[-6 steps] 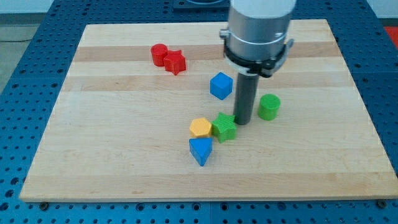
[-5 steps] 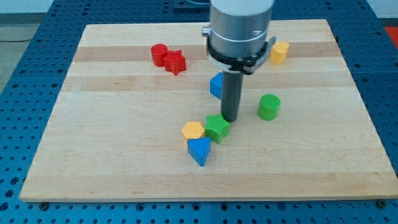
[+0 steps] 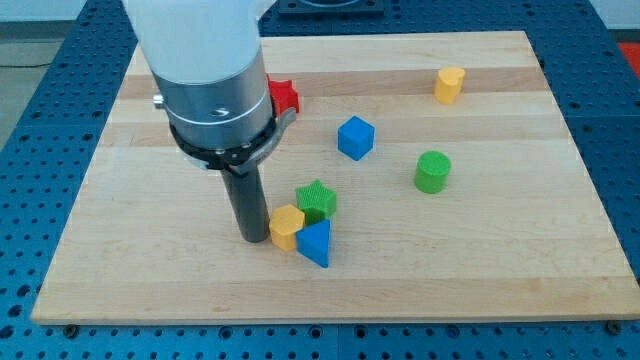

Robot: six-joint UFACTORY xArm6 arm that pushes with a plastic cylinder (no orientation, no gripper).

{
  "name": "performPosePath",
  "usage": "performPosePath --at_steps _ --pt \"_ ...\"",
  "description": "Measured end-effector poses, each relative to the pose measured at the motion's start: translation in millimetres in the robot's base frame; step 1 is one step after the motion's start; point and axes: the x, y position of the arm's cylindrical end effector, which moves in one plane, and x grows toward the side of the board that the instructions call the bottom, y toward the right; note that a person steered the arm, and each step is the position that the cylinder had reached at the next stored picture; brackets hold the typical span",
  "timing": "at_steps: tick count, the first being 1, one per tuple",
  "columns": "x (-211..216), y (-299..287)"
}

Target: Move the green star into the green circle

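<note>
The green star [image 3: 317,200] lies near the board's middle, touching a yellow hexagon block [image 3: 286,226] and a blue triangle block [image 3: 315,243] below it. The green circle block [image 3: 433,171] stands apart, to the star's right. My tip [image 3: 254,238] rests on the board just left of the yellow hexagon, at or near contact with it, and left and below the green star.
A blue cube [image 3: 355,137] sits above and right of the star. A red star block [image 3: 285,97] peeks out from behind the arm at upper left. A yellow block [image 3: 449,84] lies at upper right. The wooden board [image 3: 560,260] ends close to the view's bottom.
The arm has swung from the star's right side over to the left of the cluster. The green star, yellow hexagon and blue triangle have shifted left a little.
</note>
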Motion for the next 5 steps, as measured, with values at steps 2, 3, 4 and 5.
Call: performPosePath --at_steps 2,3,4,5 --pt "-39.5 41.4" --pt "-45.3 61.8" --pt "-41.2 61.4" --pt "-30.1 56.6"
